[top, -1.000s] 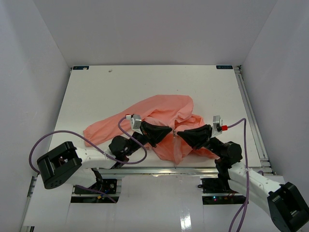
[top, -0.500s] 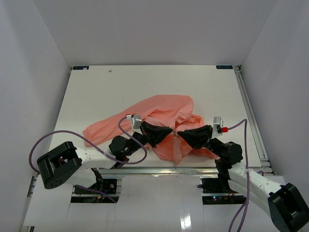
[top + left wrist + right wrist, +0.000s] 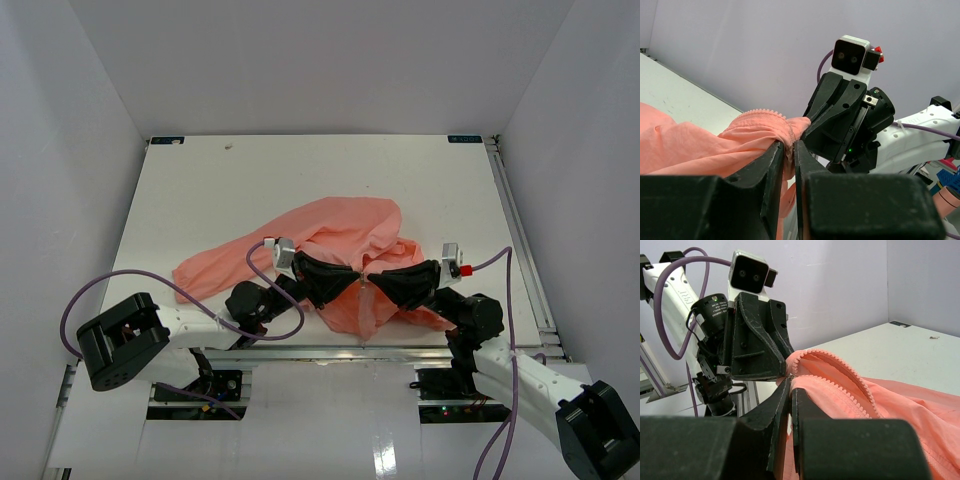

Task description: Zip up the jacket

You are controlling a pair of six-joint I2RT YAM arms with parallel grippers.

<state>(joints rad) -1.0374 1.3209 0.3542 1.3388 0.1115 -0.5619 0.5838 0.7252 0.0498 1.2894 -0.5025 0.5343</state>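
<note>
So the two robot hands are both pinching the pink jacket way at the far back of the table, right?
Not quite. The left gripper and the right gripper do both pinch the pink jacket, but they do it at the near edge of the table, not at the far back. The top external view shows it.

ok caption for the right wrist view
Left and right jaws tip to tip, each on the jacket beside its zipper teeth.

Left tool, right tool tip to tip, pinching jacket (crumpled on table).
</note>
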